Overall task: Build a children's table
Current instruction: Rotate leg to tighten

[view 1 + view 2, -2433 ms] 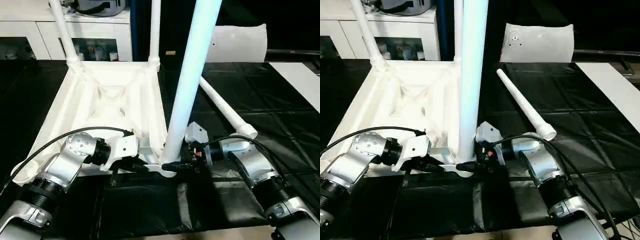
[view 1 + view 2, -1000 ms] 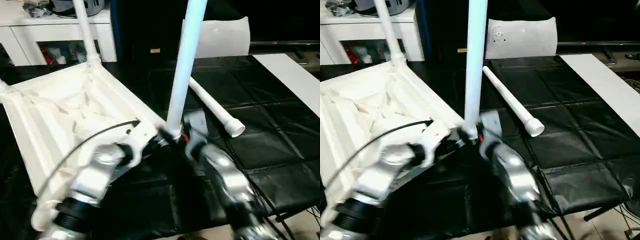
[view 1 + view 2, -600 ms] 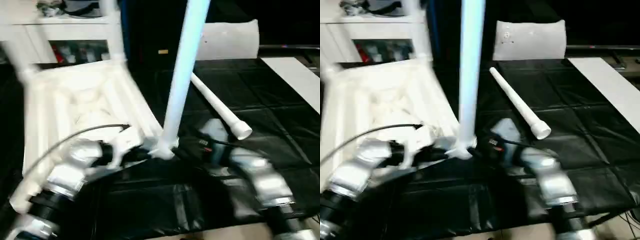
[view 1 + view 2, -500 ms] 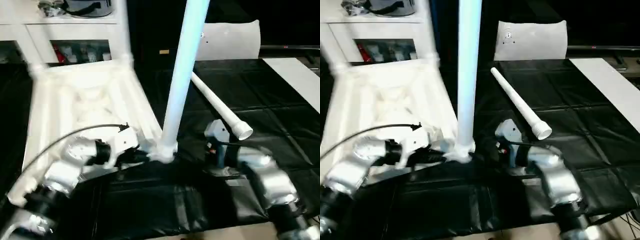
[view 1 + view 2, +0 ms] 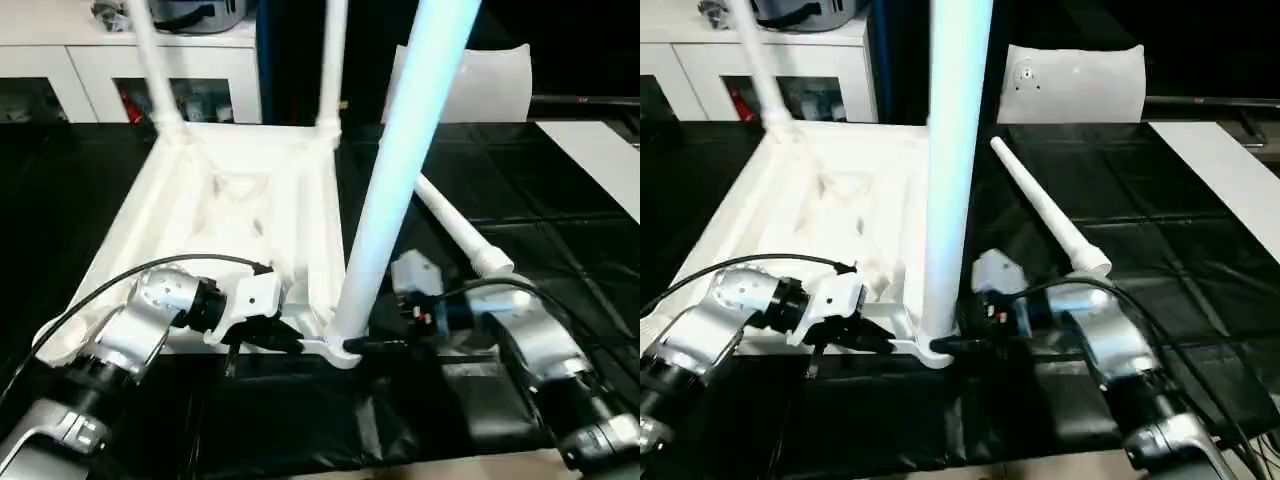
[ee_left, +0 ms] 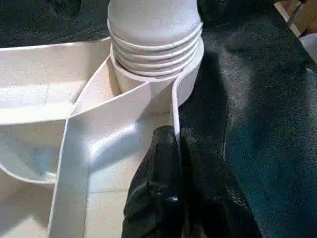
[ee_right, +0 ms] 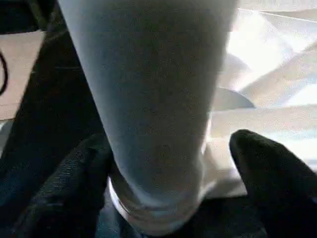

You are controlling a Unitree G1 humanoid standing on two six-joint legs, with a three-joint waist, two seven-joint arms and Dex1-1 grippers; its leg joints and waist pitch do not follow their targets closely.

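The upright leg (image 5: 385, 200) is blocking the centre of the frame, with the right gripper (image 7: 163, 168) straddling its base. The loose leg (image 5: 455, 225) is lying across the centre-right. Black surface (image 5: 575, 200) at right is lying open.

table top (image 5: 230, 215) swung back square, right gripper (image 7: 163, 163) seemingly reopened (around leg (image 5: 395, 170))

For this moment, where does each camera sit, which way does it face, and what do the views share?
Left and right eye views: on the head, looking forward and down at the upturned table top, over both silver forearms.
Left wrist view: along the shut left gripper pinching the top's rim beside the corner socket.
Right wrist view: along the right gripper, jaws either side of the near leg.
Shared: that leg.
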